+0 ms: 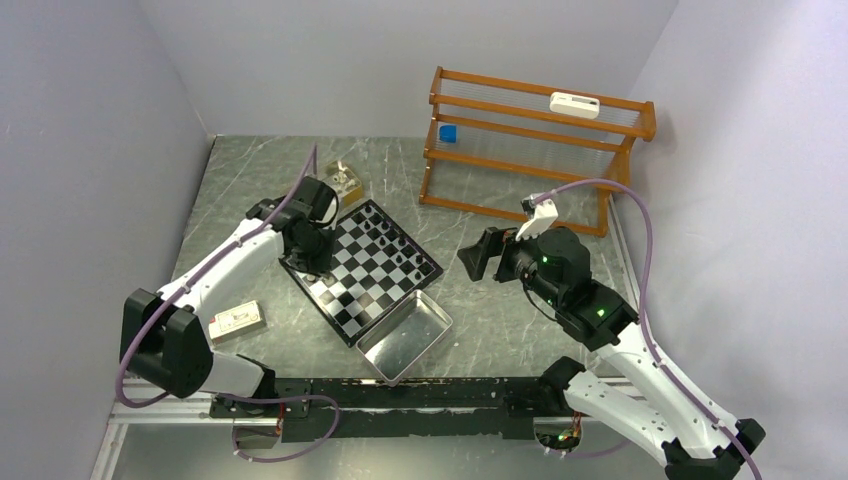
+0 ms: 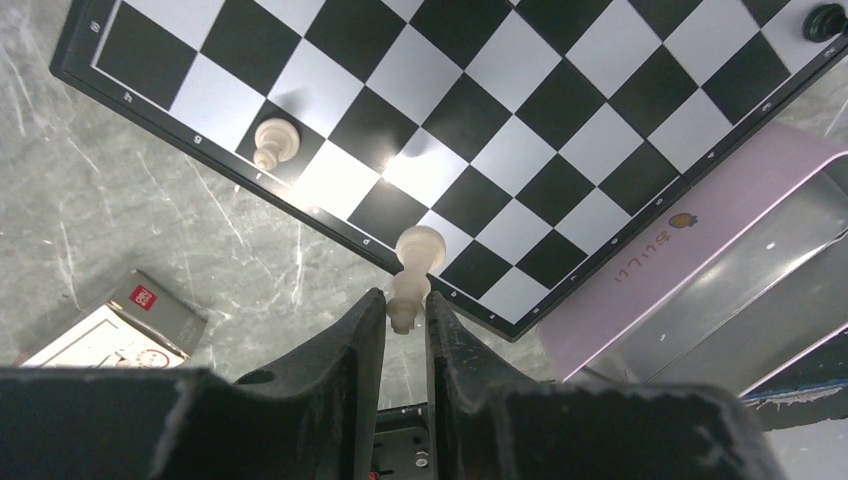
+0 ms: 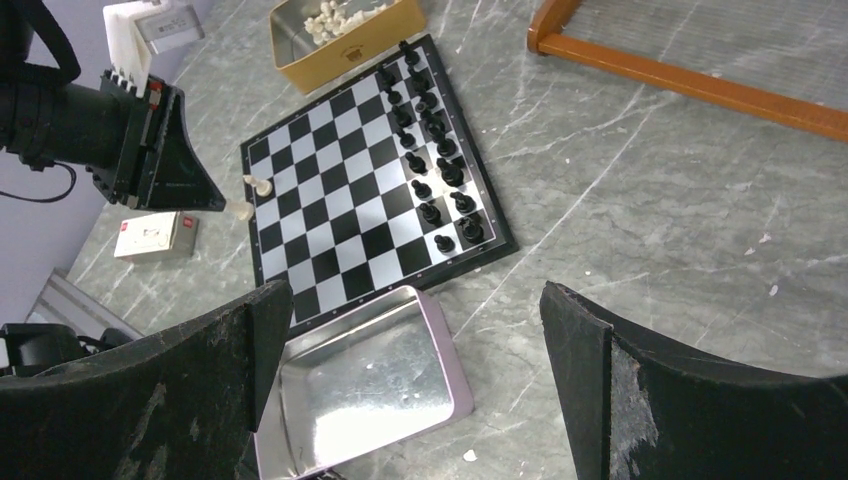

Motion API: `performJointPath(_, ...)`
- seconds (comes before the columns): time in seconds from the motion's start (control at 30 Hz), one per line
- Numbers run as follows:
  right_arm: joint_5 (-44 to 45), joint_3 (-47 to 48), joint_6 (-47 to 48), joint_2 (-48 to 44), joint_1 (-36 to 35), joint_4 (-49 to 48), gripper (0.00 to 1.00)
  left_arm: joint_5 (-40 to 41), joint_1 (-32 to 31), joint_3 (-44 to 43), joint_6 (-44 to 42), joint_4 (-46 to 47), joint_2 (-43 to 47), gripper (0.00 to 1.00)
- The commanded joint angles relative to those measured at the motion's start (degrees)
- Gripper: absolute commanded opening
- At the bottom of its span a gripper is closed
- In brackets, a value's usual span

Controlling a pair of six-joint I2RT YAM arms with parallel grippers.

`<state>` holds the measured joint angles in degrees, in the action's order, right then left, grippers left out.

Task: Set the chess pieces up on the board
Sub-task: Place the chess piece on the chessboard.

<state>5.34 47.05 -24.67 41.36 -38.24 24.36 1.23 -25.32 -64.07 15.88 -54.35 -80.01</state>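
Left wrist view: left gripper (image 2: pixel 405 315) pinching one cream piece (image 2: pixel 412 270) over the rim of the board (image 2: pixel 520 130), a second cream piece (image 2: pixel 274 142) standing just inside it, right wrist view: right gripper (image 3: pixel 415 300) spread wide, black pieces (image 3: pixel 430 212) in two rows along the board's opposite edge

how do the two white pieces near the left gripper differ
The standing piece is free, untouched; the held piece is pinched in the left gripper. The standing piece is on a black edge square of the board; the held piece is at its rim. Both are cream.
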Motion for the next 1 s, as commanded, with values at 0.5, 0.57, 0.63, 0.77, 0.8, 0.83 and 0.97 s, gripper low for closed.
performJointPath(0.5, 0.4, -1.7, 0.6, -0.7, -0.2, -1.6, 1.00, 2.5, -3.1, 6.1, 5.3, 4.3, 2.5, 0.30)
performJointPath(0.57, 0.2, -1.8, 0.5, -0.6, -0.2, -1.7, 1.00, 2.5, -3.2, 6.6, 5.3, 5.0, 2.2, 0.34)
performJointPath(0.63, 0.1, -1.9, 0.5, -0.5, -0.2, -1.7, 1.00, 2.3, -3.2, 7.2, 5.3, 6.0, 1.5, 0.36)
performJointPath(0.77, 0.3, -1.5, 0.6, -0.5, -0.2, -1.8, 1.00, 2.5, -3.1, 8.8, 5.6, 8.5, 0.8, 0.38)
performJointPath(0.8, 0.3, -1.4, 0.7, -0.4, -0.2, -1.6, 1.00, 2.6, -3.2, 9.2, 5.7, 8.9, 0.6, 0.37)
performJointPath(0.83, 0.4, -1.4, 0.7, -0.5, -0.2, -1.5, 1.00, 2.8, -3.1, 9.5, 5.7, 9.3, 0.2, 0.37)
performJointPath(0.97, 0.6, -1.5, 0.9, -0.9, -0.2, -1.4, 1.00, 2.8, -3.1, 10.4, 5.8, 10.4, -0.8, 0.33)
